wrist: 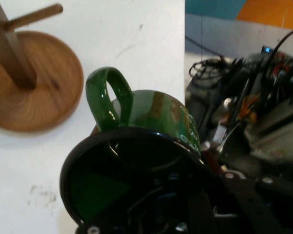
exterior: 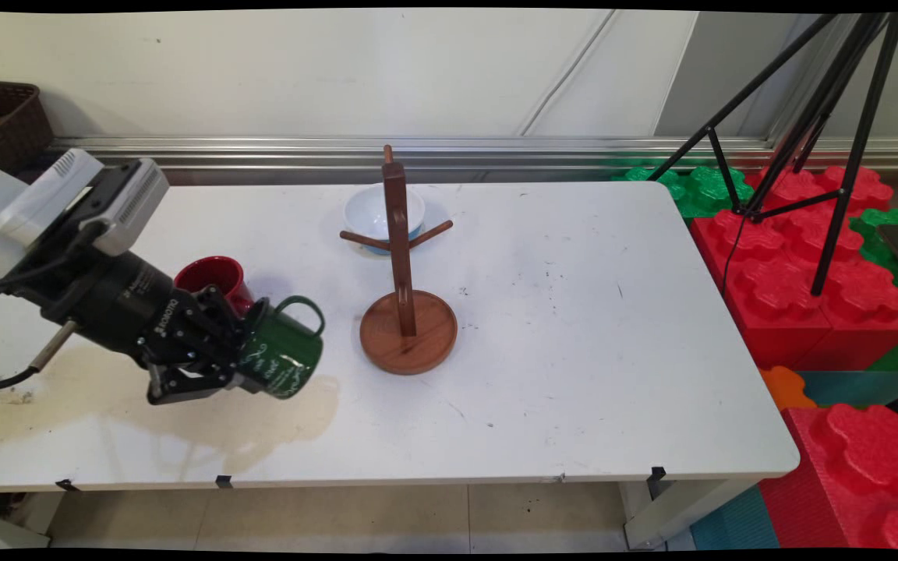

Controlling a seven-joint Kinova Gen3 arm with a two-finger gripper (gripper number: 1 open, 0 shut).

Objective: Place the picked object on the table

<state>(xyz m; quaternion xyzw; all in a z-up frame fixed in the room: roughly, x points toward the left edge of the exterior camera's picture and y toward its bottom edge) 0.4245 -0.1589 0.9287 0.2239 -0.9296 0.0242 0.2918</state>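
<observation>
So the hand had the green mug clamped by its rim, one finger inside the mouth and one outside as far as I could tell, closed snug on the wall. The mug was tipped on its side, mouth toward the hand, handle sticking up at roughly 12 o'clock, and it was down at the bench, over the left-front part.

My guess on handling: glazed or enamelled, so hard, stiff and slick, probably not heavy but chippable if knocked. A rim pinch like that could let it swivel; the handle loop was the free bit.

The red mug sat right behind it at about 10 o'clock, very close to the hand's linkage. The wooden mug tree stood near at 3 o'clock, pegs pointing out, with a white bowl behind it. Loads of open room off to the right of the tree; the front edge of the bench wasn't far at 6 o'clock.
</observation>
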